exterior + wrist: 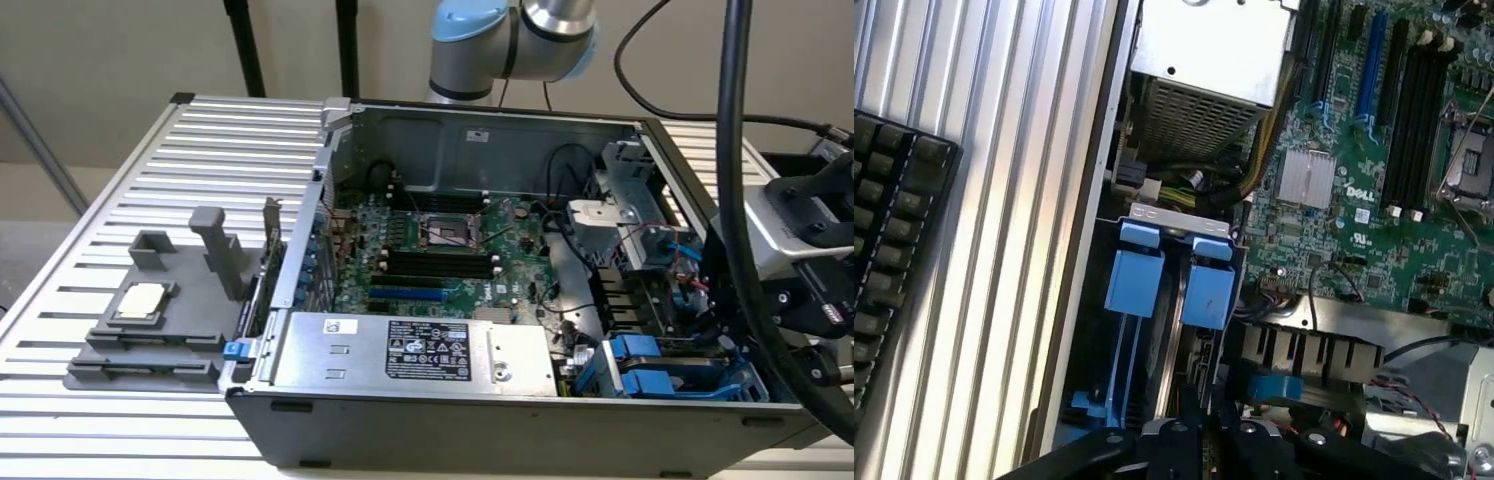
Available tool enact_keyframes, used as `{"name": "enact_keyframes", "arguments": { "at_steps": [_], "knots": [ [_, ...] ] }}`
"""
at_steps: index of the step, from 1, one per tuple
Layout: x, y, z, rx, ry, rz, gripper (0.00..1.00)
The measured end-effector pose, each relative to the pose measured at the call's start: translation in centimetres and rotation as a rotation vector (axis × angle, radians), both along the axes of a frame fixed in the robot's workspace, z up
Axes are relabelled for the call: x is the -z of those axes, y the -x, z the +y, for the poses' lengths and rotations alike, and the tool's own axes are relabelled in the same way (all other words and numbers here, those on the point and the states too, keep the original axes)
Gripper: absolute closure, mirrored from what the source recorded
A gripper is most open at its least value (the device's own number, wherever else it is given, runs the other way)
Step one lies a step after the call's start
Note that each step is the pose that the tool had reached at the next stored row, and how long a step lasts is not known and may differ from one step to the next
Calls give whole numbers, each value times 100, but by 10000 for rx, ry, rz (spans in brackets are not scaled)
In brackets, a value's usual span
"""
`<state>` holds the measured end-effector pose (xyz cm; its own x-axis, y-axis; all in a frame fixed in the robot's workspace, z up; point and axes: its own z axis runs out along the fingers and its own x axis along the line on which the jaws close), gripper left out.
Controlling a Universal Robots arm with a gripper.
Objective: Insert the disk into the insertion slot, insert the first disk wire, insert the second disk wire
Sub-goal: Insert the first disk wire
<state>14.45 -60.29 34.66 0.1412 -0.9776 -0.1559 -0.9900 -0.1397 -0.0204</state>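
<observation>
Ribbed metal surface with the opened computer case lying on it. Inside, the silver power supply box runs along the near wall with the green motherboard behind it. The insertion slot sits in the corner at the exterior view's right, its blue clips showing at the mouth.

The disk looks to be down in that slot on edge, under the blue tab nearer the motherboard; it's dark in there though, so I might have the wrong bay. A small blue plug sits just beside the cage; the gripper hangs over the slot close to that plug, jaws together with nothing between them.

So I'd say the disk step is about done and the first wire is the one in hand. That job calls for a square pinch on a connector and lining it up dead straight with the disk, without snagging the loose cables nearby.
</observation>
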Motion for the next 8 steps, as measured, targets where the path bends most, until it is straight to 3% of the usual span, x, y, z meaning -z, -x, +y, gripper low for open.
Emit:
{"name": "enact_keyframes", "arguments": {
  "at_steps": [4, 8],
  "knots": [
    [18, 12, 0, 147, 172, -1, 84],
    [27, 25, 11, 147, 281, -1, 84]
  ]
}}
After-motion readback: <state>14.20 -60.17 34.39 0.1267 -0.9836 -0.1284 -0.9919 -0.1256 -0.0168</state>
